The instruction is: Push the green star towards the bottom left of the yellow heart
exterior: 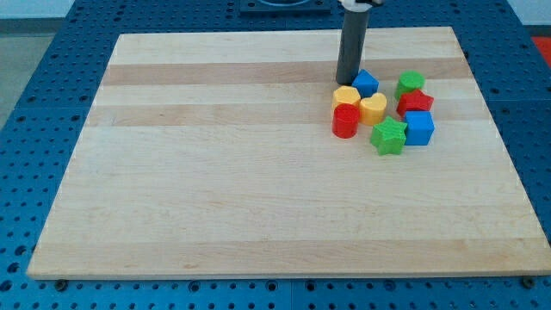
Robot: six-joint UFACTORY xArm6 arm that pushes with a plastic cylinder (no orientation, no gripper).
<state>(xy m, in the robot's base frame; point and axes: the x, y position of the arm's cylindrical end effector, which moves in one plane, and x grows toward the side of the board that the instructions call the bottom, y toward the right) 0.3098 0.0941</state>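
Note:
The green star [389,136] lies on the wooden board [215,172], at the bottom right of the yellow heart [374,108] and close to it. My tip [347,82] stands at the top left of the cluster, just above a yellow hexagon-like block [346,96] and beside a blue block [367,83]. The tip is apart from the green star, with the yellow blocks and a red cylinder [345,120] between them.
A blue cube [420,127] touches the star's right side. A red block [415,102] and a second green block [411,83] sit at the cluster's upper right. The board rests on a blue perforated table [34,103].

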